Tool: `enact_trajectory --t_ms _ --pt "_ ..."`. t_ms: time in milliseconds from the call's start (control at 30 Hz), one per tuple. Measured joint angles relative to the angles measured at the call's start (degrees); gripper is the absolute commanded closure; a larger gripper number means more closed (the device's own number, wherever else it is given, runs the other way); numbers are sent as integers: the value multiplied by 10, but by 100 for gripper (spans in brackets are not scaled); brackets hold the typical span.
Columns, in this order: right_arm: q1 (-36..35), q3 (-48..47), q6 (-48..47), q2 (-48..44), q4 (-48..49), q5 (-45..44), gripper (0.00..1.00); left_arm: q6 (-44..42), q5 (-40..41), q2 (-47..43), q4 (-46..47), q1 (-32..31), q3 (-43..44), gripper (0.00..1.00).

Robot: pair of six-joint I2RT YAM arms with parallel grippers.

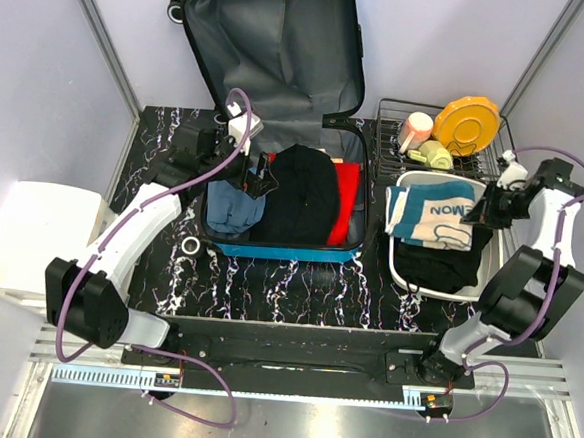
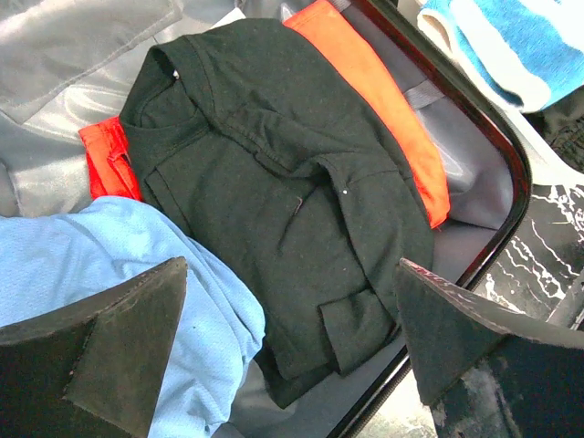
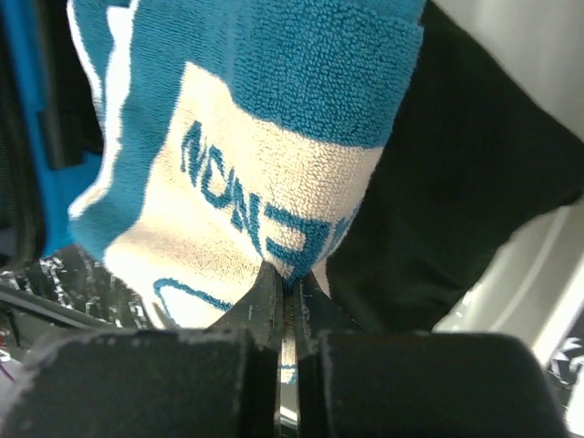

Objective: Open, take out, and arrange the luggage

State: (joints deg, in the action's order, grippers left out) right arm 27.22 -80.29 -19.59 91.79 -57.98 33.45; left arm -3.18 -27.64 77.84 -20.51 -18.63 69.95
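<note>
The blue suitcase [image 1: 285, 251] lies open on the table, its grey-lined lid [image 1: 274, 47] standing up at the back. Inside lie a black shirt [image 1: 299, 194], a red garment [image 1: 346, 198] and a light blue garment [image 1: 234, 210]. My left gripper [image 1: 260, 177] hovers open and empty above them; in the left wrist view it [image 2: 292, 338] spans the black shirt [image 2: 274, 182] and the light blue garment [image 2: 109, 265]. My right gripper [image 1: 480, 207] is shut on a blue and white towel [image 3: 265, 164] over the white bin [image 1: 401, 272], which holds a black garment [image 3: 456, 182].
A wire rack [image 1: 389, 121] at the back right holds an orange plate [image 1: 466, 121], a pink cup [image 1: 416, 127] and a green item [image 1: 432, 154]. A white box [image 1: 35, 236] stands at the left. A small ring [image 1: 191, 244] lies beside the suitcase.
</note>
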Motion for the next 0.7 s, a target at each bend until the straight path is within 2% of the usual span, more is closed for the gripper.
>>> enact_trajectory --t_ms 133,167,233,267,333,367,533,700 --pt "46 4 -51 44 14 -18 100 -5 0 13 -7 0 1 1" --pt "53 8 -59 53 22 -27 79 -7 1 14 -8 0 1 1" --pt "63 17 -72 70 38 -45 48 -9 5 14 -9 1 1 1" --pt "64 18 -73 76 42 -50 30 -10 6 14 -9 1 1 1" --pt "63 12 -76 91 43 -55 18 -12 10 14 -12 2 1 1" --pt "63 6 -69 95 43 -53 16 -12 11 15 -15 2 1 1" --pt "50 -66 -18 94 45 -28 15 -18 21 37 -40 2 10 1" --pt "-24 -110 35 59 59 -6 14 -15 51 55 -68 11 21 1"
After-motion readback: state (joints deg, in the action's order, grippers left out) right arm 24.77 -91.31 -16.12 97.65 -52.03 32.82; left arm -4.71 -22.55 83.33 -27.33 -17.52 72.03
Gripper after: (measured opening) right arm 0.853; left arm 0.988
